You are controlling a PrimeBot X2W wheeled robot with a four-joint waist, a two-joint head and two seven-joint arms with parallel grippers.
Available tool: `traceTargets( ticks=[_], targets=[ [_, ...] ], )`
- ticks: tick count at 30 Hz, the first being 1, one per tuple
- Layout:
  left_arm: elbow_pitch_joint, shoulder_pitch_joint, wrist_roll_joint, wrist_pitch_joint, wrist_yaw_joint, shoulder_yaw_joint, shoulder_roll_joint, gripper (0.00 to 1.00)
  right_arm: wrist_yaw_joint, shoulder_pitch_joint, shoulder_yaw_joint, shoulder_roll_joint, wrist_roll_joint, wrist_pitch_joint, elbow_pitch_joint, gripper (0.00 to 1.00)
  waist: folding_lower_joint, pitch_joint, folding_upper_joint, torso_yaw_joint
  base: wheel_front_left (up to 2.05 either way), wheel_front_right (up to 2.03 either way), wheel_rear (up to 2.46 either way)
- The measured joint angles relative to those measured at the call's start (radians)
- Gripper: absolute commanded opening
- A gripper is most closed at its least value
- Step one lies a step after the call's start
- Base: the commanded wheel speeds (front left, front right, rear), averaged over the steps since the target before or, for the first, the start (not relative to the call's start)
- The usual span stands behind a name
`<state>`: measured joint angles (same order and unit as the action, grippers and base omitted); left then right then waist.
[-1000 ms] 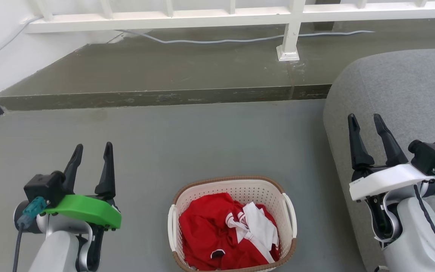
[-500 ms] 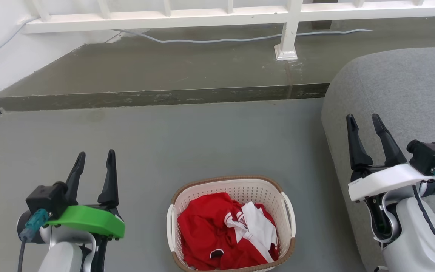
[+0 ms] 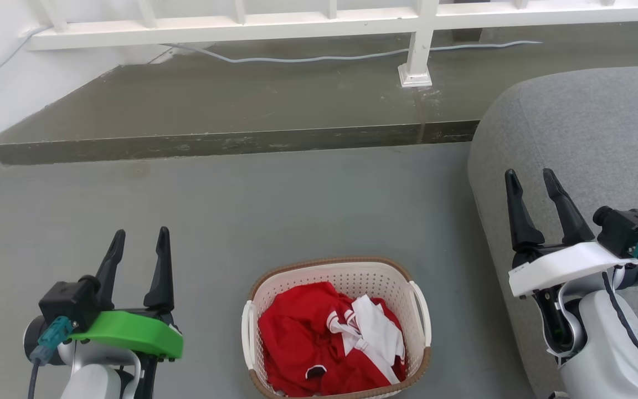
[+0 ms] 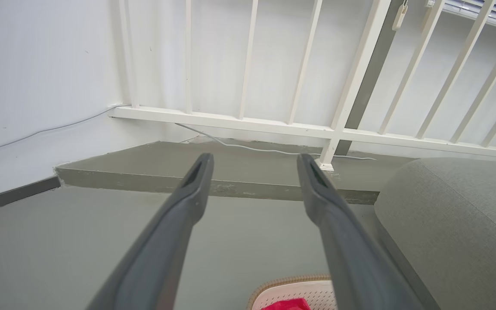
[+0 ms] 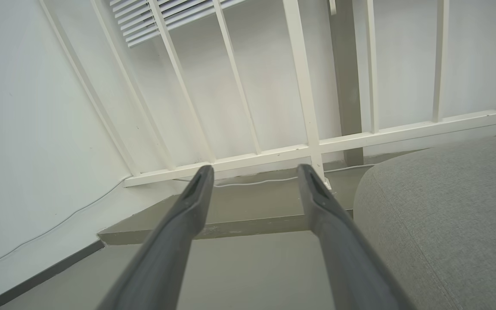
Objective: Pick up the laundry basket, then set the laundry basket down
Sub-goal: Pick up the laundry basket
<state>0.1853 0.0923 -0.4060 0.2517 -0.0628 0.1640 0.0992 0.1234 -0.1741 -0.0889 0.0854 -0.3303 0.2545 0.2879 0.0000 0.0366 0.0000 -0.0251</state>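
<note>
The laundry basket [image 3: 336,271], cream-white perforated plastic with a brown woven-look rim and white loop handles, stands on the grey floor at the bottom middle of the head view, holding red and white clothes. Its far rim [image 4: 293,282] peeks in at the bottom of the left wrist view. My left gripper [image 3: 140,237] is open, left of the basket and apart from it, with nothing between its fingers. To the right of the basket my right gripper [image 3: 529,176] hovers open and empty in front of the grey sofa. Both grippers' fingers point away from me.
A grey sofa [image 3: 585,138] fills the right side, close to my right arm. Beyond the basket a raised concrete step [image 3: 230,141] crosses the floor, with a white railing [image 3: 319,22], its post foot [image 3: 414,75] and a loose cable [image 3: 319,57] on it. A white wall is at the left.
My left gripper has sunk lower in the head view. The whole head view has shifted slightly, so the camera has moved. The basket and my right gripper hold their places.
</note>
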Motion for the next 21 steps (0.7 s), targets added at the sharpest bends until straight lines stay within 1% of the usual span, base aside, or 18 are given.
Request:
traceTargets(
  ticks=[10, 16, 21],
  targets=[
    [-0.018, -0.009, 0.015, 0.0, -0.009, -0.009, -0.011, 1.0, 0.0, 0.0, 0.0, 0.002, 0.0, 0.0, 0.006, 1.0, 0.0, 0.023, 0.0, -0.009, 0.0, 0.0, 0.0],
    [-0.001, -0.009, 0.023, 0.0, -0.025, 0.006, -0.011, 1.0, 0.0, 0.0, 0.004, 0.008, 0.0, 0.0, 0.016, 1.0, 0.0, 0.069, 0.0, -0.012, 0.0, 0.0, 0.0],
    [0.036, -0.003, 0.041, 0.0, -0.026, 0.013, -0.01, 1.0, 0.0, -0.002, -0.008, 0.008, 0.0, 0.0, 0.054, 1.0, 0.0, 0.119, 0.0, -0.012, 0.0, 0.0, 0.0]
  ],
)
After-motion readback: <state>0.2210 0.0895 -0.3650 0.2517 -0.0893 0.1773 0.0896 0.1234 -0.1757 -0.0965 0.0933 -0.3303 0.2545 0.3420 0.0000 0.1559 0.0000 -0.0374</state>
